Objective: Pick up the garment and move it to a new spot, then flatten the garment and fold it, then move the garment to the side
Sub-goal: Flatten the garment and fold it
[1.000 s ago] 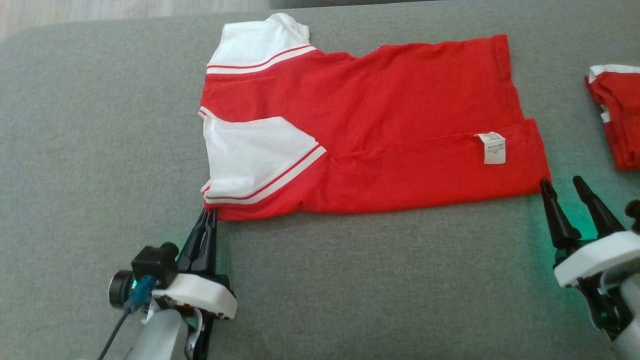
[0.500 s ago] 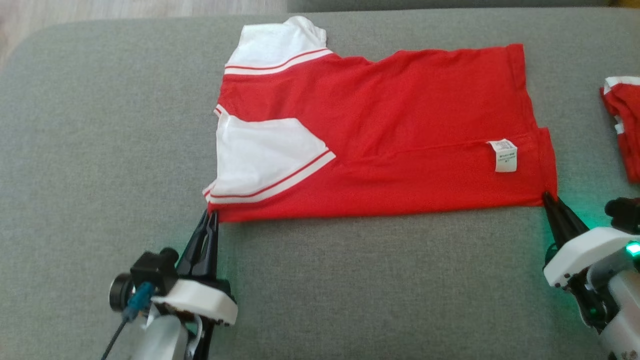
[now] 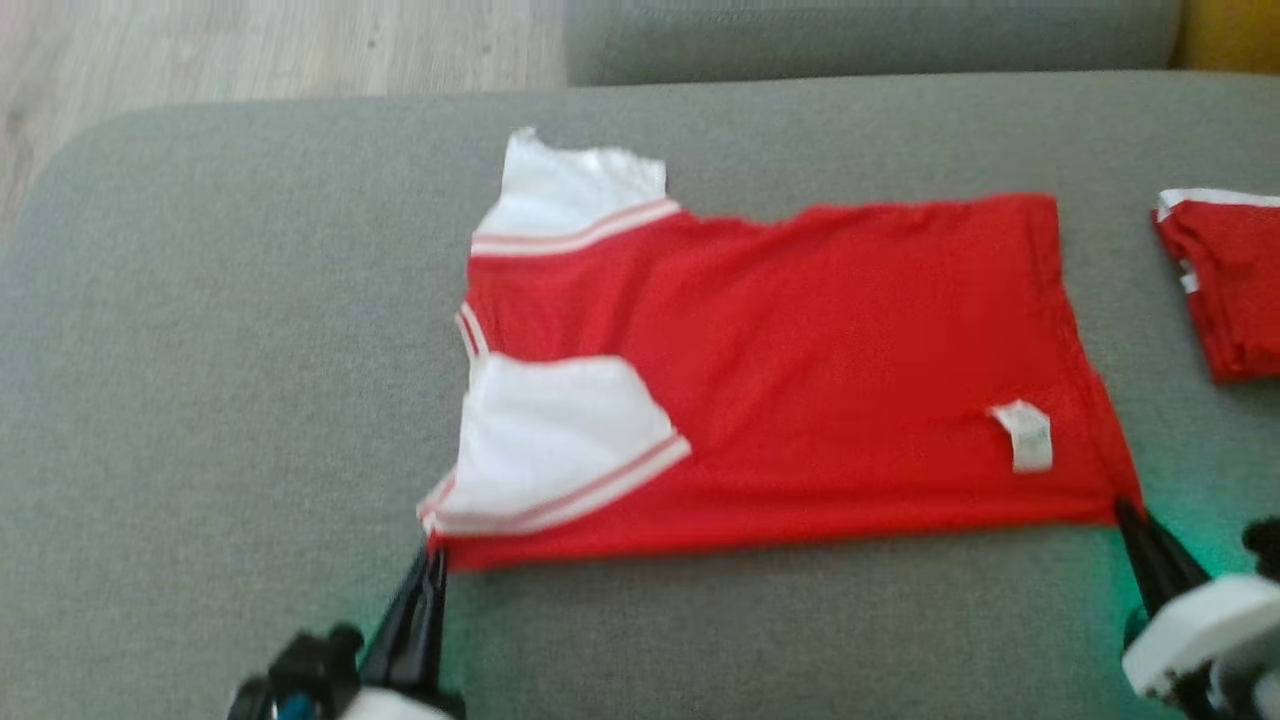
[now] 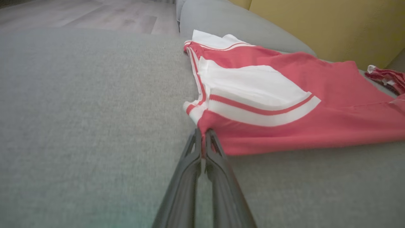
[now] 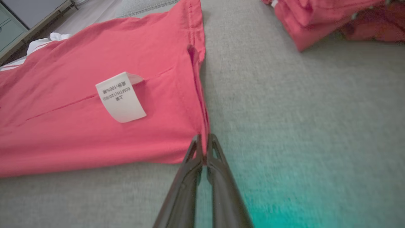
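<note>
Grey upholstered cushion serves as the work surface, with wooden floor beyond its far-left edge. We find the red T-shirt lying flat at the cushion's middle, collar end to the left and hem to the right. One white sleeve is laid over the body, and a care label is exposed near the hem. The left gripper is pressed together on the near corner just below the sleeve. The right gripper is likewise pinching the near hem corner.

We judge the step in hand to be a tug of the near edge to straighten the shirt. To do it well, both corners should stay low and be pulled together towards us, with the edge kept taut between them, then be let go. Both pinches look shallow, at the very tips, so a snatch could lose the cloth. A second folded red garment lies well apart on the right and should be left undisturbed.
</note>
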Motion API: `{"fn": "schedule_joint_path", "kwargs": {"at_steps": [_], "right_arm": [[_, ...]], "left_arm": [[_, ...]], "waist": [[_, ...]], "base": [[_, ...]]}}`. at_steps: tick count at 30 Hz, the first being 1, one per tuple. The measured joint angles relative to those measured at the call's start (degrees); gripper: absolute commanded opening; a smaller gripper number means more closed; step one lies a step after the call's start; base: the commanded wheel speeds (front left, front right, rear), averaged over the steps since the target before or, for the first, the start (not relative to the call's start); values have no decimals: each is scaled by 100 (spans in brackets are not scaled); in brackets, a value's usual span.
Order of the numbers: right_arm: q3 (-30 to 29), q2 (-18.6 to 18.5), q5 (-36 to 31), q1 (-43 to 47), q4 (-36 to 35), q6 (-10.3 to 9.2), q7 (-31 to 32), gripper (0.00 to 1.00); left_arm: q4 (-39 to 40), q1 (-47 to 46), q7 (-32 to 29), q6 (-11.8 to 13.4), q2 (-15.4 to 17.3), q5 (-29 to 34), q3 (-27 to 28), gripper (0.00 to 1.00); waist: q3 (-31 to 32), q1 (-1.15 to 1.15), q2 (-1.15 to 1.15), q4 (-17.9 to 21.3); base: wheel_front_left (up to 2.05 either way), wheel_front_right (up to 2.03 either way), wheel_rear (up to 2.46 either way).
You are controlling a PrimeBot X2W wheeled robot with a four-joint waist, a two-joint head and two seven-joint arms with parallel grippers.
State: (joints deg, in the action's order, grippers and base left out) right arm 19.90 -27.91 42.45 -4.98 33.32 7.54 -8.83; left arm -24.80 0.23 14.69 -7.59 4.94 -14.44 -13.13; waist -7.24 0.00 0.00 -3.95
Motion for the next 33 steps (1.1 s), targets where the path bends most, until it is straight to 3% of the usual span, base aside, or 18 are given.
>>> {"fn": "schedule_joint_path", "kwargs": {"at_steps": [14,15,16,17,18,27,33], "right_arm": [[-577,152,-130,1038,-552,0,122,0],[-599,188,-146,1062,-587,0,165,7],[-621,219,-172,1078,-613,0,183,58],[-665,234,-192,1101,-653,0,218,100],[-746,254,-244,1127,-677,0,227,100],[-1058,289,-647,1215,-1448,0,51,100],[-1034,298,-878,1118,-2058,-1,26,100]], "left_arm": [[134,722,0,0,144,-122,-188,0],[120,722,0,0,149,-122,-187,0],[111,722,0,1,153,-122,-187,11],[93,722,-1,4,154,-121,-188,43],[64,722,-33,14,154,-122,-188,100],[359,594,-272,58,402,-177,-156,100],[1109,-645,-1043,51,938,-178,-198,100]], "waist": [[225,0,0,119],[240,0,0,127],[251,0,0,136],[261,0,0,147],[271,0,0,159],[199,0,0,322],[-99,1,0,503]], "base": [[0,0,0],[0,0,0],[0,0,0],[0,0,0],[0,0,0],[0,0,0],[0,0,0]]}}
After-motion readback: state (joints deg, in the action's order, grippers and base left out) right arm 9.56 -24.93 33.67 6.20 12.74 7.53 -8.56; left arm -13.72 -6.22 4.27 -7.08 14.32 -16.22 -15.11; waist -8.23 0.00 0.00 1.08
